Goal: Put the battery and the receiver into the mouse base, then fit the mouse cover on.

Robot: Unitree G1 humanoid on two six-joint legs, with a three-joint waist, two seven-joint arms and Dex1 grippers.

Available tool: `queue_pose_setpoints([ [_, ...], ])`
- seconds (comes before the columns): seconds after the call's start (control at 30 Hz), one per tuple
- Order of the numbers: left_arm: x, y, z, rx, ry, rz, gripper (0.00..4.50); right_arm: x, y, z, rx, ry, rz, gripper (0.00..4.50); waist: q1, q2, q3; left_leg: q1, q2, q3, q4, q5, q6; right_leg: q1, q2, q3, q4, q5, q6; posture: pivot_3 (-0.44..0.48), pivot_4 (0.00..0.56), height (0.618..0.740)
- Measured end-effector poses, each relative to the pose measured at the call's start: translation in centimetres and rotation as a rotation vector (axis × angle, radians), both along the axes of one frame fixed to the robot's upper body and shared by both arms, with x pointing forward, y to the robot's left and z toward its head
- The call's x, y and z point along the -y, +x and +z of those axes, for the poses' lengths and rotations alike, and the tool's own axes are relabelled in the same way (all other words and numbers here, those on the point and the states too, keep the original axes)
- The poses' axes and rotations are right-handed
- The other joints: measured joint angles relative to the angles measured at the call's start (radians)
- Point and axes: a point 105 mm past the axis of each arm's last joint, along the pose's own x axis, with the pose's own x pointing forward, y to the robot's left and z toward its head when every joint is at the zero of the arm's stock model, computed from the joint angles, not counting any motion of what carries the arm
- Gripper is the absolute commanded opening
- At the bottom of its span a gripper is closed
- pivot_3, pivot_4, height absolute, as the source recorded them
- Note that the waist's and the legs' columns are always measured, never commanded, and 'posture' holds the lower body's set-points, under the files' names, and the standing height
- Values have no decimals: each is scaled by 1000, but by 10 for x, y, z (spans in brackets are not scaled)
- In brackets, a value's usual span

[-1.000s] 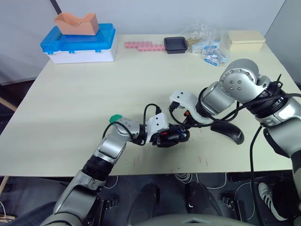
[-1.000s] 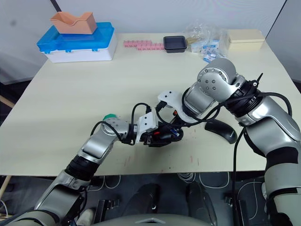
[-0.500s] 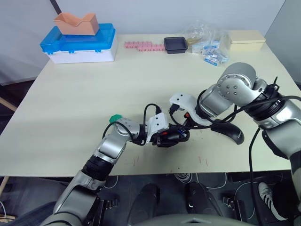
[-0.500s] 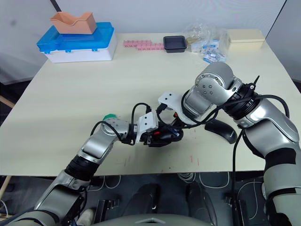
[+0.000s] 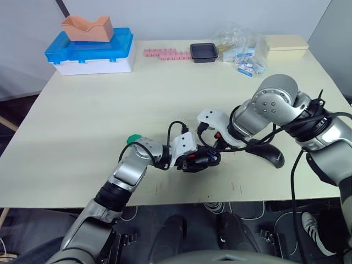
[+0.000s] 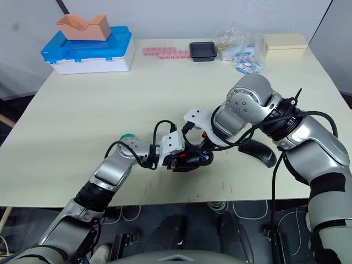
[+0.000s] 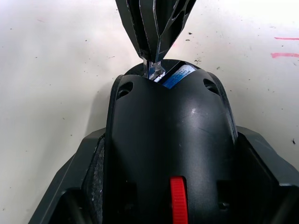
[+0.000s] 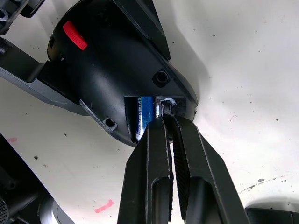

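Note:
My left gripper (image 5: 193, 160) is shut on the black mouse base (image 5: 199, 159) and holds it near the table's front edge; its red wheel (image 7: 178, 201) shows in the left wrist view. The battery (image 8: 145, 112), with its blue label, lies in the open compartment of the mouse base (image 8: 107, 70). My right gripper (image 8: 166, 117) is shut on the small receiver (image 8: 166, 105), its tips at the slot beside the battery. In the left wrist view the receiver (image 7: 153, 70) touches the base's rim. The glossy black mouse cover (image 5: 268, 154) lies on the table to the right, under my right forearm.
A small green round piece (image 5: 133, 138) sits by my left wrist. Along the back edge stand a blue and white box (image 5: 91, 48) with an orange tray (image 5: 88, 26) on top, pink pieces (image 5: 168, 53), a black dish (image 5: 204, 52), plastic bags (image 5: 242, 52) and a beige box (image 5: 286, 47).
My right arm's elbow has shifted slightly while its gripper stays at the mouse base. The left arm holds still.

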Motion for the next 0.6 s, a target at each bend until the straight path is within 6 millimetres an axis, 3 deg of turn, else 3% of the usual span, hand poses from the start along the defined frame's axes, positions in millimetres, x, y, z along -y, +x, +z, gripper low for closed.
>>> queue_pose_setpoints([
  [0.6,0,-2,0,3,3,0,2956,-1,-1,-1,1,-11,5,0,-2,0,0,0,0,-3,-1,0,0,0,0,0,-1,0,0,0,150,740],
])
